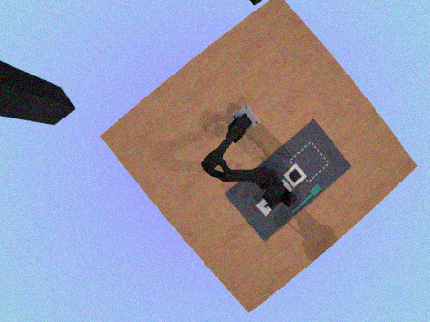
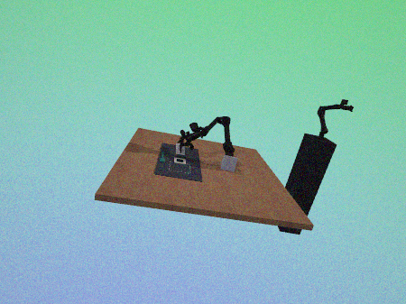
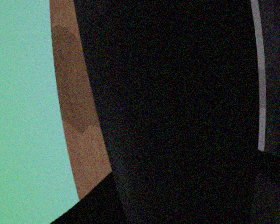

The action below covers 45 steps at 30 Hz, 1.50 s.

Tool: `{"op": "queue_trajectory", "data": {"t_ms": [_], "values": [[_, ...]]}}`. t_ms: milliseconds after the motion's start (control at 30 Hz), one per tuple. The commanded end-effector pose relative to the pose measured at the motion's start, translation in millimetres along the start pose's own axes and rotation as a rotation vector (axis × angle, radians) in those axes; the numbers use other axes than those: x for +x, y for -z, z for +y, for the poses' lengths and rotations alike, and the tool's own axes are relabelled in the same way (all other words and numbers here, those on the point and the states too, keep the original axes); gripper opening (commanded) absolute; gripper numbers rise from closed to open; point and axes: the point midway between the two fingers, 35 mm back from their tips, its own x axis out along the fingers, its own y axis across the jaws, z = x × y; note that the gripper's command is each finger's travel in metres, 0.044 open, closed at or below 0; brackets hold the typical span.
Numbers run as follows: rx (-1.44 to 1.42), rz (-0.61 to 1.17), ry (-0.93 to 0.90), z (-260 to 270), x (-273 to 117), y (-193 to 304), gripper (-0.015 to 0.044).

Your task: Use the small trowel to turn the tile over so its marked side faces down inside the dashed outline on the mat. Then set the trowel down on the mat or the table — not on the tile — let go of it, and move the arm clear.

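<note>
The tile (image 1: 294,175) (image 2: 179,161) shows a pale border around a dark square. It lies on the mat (image 1: 334,161) (image 2: 197,172), mostly outside the dashed outline (image 1: 327,161), at its near edge. My gripper (image 1: 282,194) (image 2: 183,143) is low over the mat, shut on the trowel. The trowel's pale grey blade (image 1: 288,185) points at the tile and ends close to its edge; whether it is under the tile I cannot tell. The arm hides part of the handle. In the wrist view dark parts fill the middle, hiding the trowel's handle and the tile.
A teal tool (image 1: 307,199) (image 2: 162,157) lies on the mat along one long edge, beside the tile. The trowel's white rear end shows behind the gripper. The arm's pale base plate (image 2: 229,163) is on the wooden table (image 1: 201,226) (image 2: 149,191).
</note>
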Motion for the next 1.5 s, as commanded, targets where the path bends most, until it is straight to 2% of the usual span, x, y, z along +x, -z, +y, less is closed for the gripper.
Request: {"op": "queue_trajectory", "data": {"t_ms": [0, 1033, 1467], "values": [[0.015, -0.021, -0.014, 4.9, -2.1, 1.0, 0.0], [0.014, -0.022, -0.014, -27.3, 21.5, 8.3, 0.0], [0.015, -0.021, -0.013, -24.9, 21.2, 28.1, 0.0]]}}
